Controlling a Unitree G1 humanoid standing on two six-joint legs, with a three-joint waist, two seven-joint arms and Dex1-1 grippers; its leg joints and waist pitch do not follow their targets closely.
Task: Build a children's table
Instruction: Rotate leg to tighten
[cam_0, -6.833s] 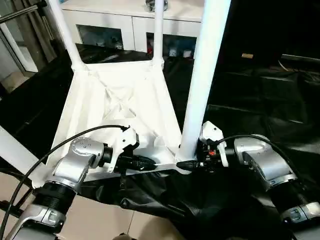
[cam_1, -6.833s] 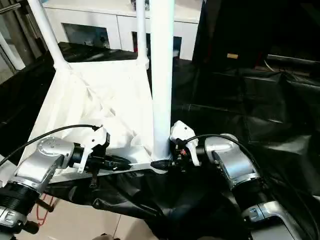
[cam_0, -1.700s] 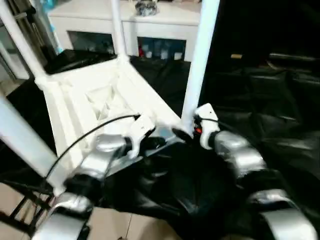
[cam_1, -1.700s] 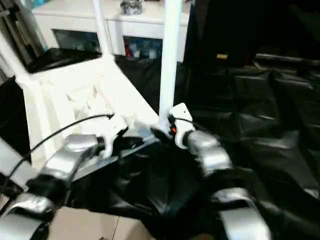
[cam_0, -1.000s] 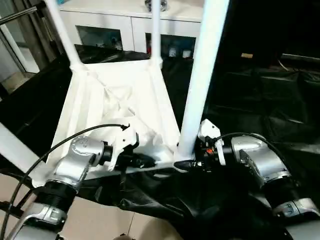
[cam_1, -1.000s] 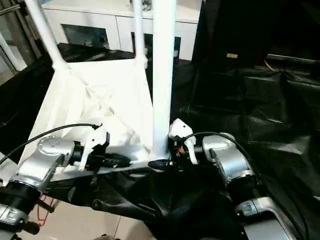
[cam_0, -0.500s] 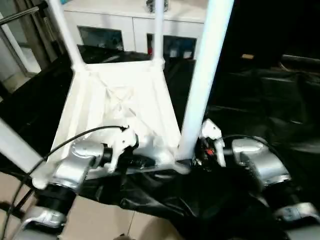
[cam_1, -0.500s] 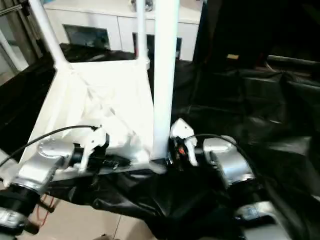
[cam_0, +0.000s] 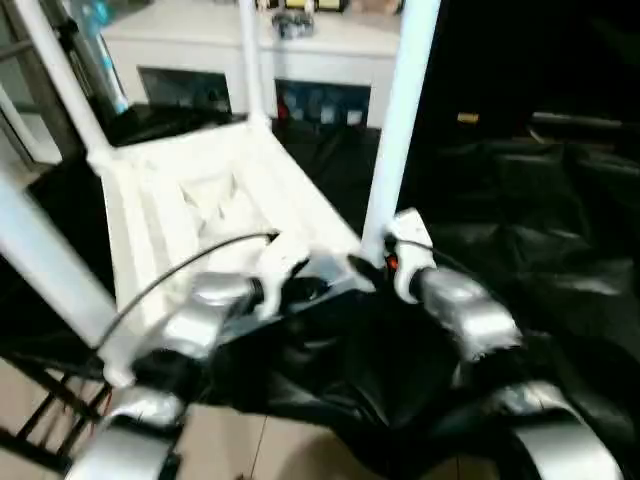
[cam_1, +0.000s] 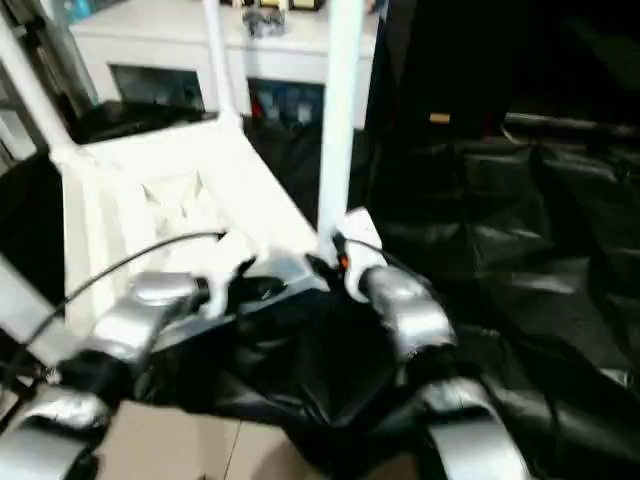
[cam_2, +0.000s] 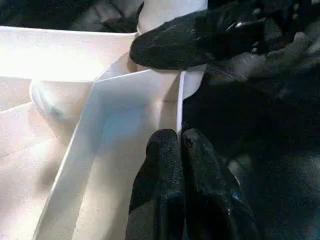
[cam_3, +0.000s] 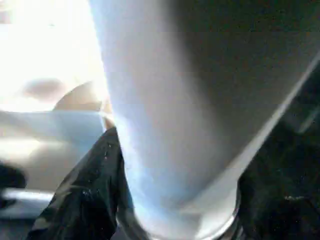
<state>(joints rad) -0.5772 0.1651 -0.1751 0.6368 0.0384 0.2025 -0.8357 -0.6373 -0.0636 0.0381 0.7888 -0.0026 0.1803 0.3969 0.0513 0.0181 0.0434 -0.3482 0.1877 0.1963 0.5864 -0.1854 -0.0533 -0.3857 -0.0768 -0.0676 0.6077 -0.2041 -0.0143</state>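
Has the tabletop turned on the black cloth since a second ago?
Yes. The tabletop has swung about its near corner; its far end now lies further left of the white cabinet behind.

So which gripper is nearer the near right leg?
Right. The right gripper straddles that leg at its base; the left gripper pinches the tabletop rim beside it.
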